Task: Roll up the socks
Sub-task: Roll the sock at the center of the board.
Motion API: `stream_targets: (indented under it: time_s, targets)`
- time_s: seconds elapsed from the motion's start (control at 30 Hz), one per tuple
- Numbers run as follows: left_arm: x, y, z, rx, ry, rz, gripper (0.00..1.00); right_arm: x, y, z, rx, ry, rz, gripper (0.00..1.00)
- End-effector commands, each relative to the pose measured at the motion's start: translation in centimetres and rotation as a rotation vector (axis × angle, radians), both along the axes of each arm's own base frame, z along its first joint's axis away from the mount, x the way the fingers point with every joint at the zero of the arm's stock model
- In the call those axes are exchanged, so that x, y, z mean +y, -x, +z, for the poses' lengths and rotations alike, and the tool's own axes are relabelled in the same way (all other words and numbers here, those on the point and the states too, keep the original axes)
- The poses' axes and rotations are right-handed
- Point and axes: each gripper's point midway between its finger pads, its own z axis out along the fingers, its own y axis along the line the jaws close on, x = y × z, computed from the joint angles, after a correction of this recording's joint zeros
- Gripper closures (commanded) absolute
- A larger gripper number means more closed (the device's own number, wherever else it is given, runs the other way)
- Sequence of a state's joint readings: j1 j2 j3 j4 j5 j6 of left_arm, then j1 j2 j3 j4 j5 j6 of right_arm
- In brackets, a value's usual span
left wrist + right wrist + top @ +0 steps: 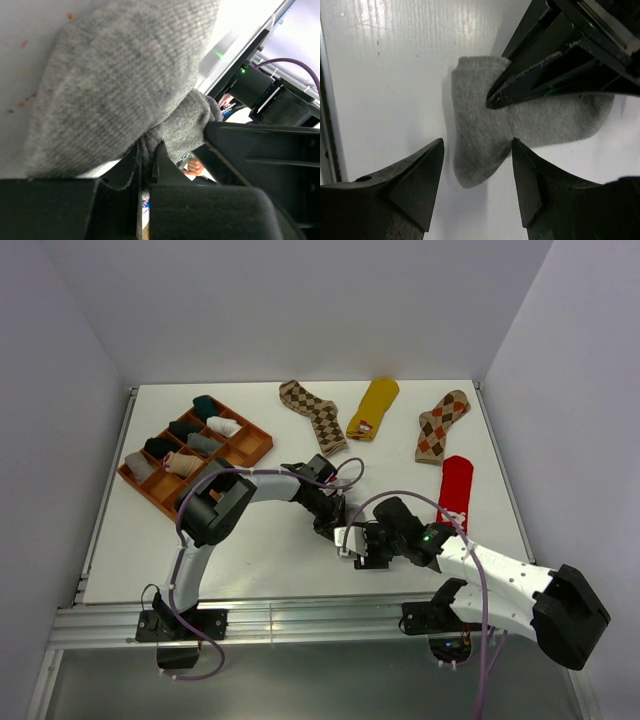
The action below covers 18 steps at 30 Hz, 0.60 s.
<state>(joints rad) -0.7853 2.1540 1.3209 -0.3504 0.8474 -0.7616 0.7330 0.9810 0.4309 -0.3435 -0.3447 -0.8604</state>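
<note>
A plain grey sock [485, 125] lies flat on the white table, folded over at one end. My left gripper [147, 155] is shut on a fold of the grey sock [125, 85], and its black fingers [545, 65] press onto the sock from the upper right in the right wrist view. My right gripper [477, 145] is open, its two fingertips standing either side of the sock's rounded end without touching it. In the top view both grippers, left [333, 512] and right [352, 543], meet near the table's front middle and hide most of that sock.
Two brown argyle socks [315, 412] [441, 424], a mustard yellow sock [373, 406] and a red sock [456, 488] lie flat across the back and right. An orange compartment tray [266, 440] holding several rolled socks stands at the back left.
</note>
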Motion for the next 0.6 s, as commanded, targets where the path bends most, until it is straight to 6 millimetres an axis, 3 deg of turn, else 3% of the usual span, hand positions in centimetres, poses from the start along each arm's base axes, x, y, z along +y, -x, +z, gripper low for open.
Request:
stream_targets:
  time_s: [0.0,0.17,0.3,0.43,0.47,0.53,0.57]
  targets:
    - [2.7,1.1,-4.6,0.007,-0.184,-0.009,1.0,1.1,-1.3,0.1,-0.06,0.0,0.0,0.37]
    - [2.5,0.9,-4.2,-0.005,-0.168,-0.018,0.99,1.0,-1.7,-1.4,-0.021,0.061,-0.019,0.5]
    - [2.6,0.4,-3.4,-0.029,-0.144,-0.005,0.93,1.2,-1.6,-2.1,0.033,0.079,-0.042,0.76]
    - [3.2,-0.6,-2.7,-0.058,-0.115,0.052,0.8,1.0,-1.1,-2.0,0.107,0.088,-0.046,0.8]
    - [3.0,-1.2,-1.7,-0.087,-0.083,0.068,0.72,1.2,-0.7,-2.0,0.142,0.082,-0.033,0.81]
    - [3.1,-2.4,-1.2,-0.137,-0.065,0.106,0.65,0.8,-0.4,-2.2,0.218,0.101,-0.034,0.81]
    - [2.7,-3.4,-0.1,-0.196,-0.025,0.126,0.59,0.9,0.1,-2.1,0.259,0.089,-0.022,0.81]
